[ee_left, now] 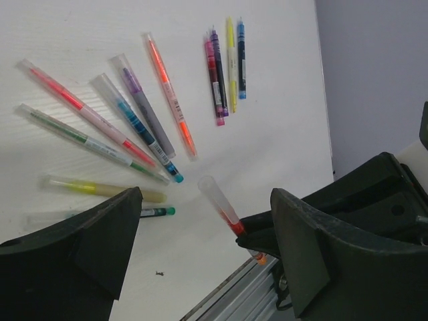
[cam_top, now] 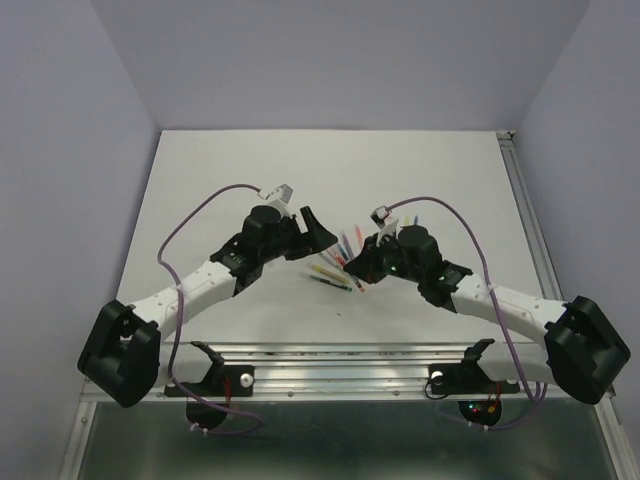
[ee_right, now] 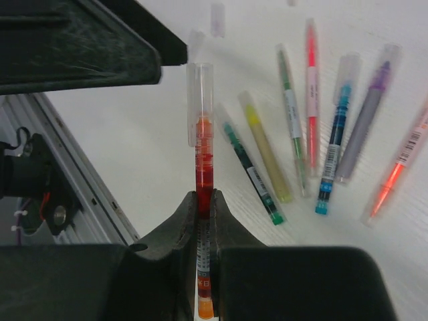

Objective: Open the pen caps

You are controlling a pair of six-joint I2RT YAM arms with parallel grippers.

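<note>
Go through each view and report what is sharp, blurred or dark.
Top external: even, soft light; the pens are too small to tell apart. Left wrist: the pens are crisp, the left fingers dark and soft up close. Right wrist: the red pen in the right fingers is sharp, the loose cap at the top edge blurred.

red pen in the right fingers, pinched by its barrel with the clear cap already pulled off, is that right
Not quite. The clear cap is not off: it sits on the red pen, covering its tip, as the right wrist view shows. The rest holds: the right fingers pinch the pen by its barrel.
</note>
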